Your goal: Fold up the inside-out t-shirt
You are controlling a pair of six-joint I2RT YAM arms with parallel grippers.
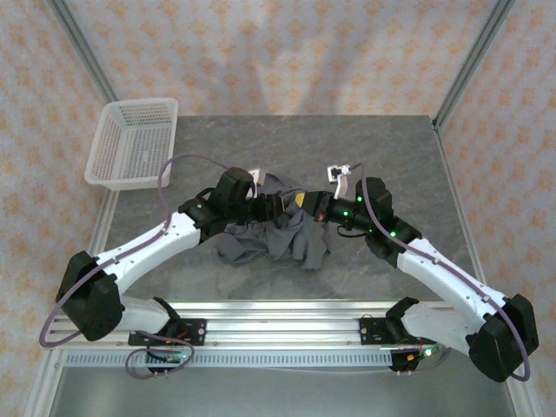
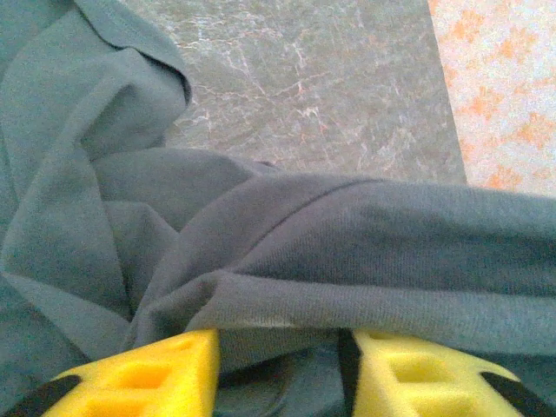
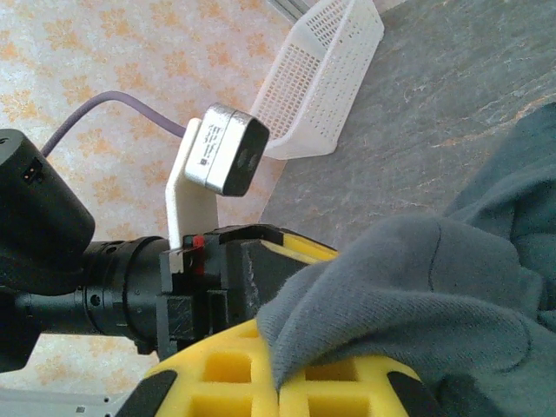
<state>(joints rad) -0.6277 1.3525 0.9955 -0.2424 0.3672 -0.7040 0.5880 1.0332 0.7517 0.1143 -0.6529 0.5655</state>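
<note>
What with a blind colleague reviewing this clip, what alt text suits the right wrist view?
The right tool, yellow fingers shut together, pinches a fold of the soft dark slate-grey cloth t-shirt at bottom centre. At the frame's left is the left arm's black wrist carrying a small grey camera; behind, a white plastic mesh basket sits on the grey marbled table.

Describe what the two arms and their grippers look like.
The left arm and right arm have white links with bulky black joint housings and small green lights. A purple cable loops along each. The left gripper and right gripper have yellow, hollow-celled fingers on black bodies. A grey wrist camera sits on a white bracket.
</note>
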